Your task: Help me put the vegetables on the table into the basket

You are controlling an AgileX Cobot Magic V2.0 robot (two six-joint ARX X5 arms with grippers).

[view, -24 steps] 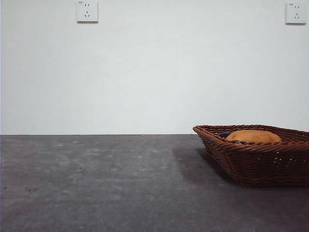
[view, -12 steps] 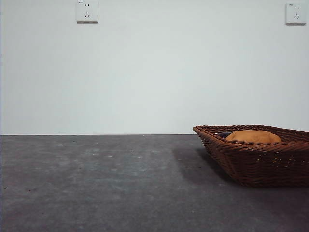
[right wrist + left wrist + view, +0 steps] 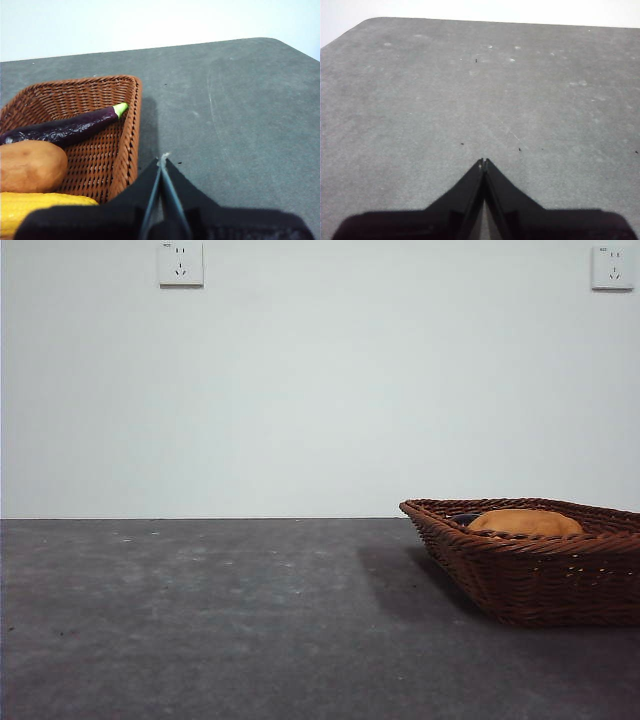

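Pressing tip to tip, both arms' fingers (image 3: 483, 162) (image 3: 163, 159) grasp nothing, hovering above the table (image 3: 420, 100).

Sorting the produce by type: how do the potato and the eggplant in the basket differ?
The potato is orange-brown, plump and rounded; the eggplant is dark purple, long and slim with a green stem end. The potato's skin looks smooth and matte, the eggplant's wrinkled and glossy. Both lie inside the basket, next to each other.

Low front and right-wrist views share basket (image 3: 540, 580).
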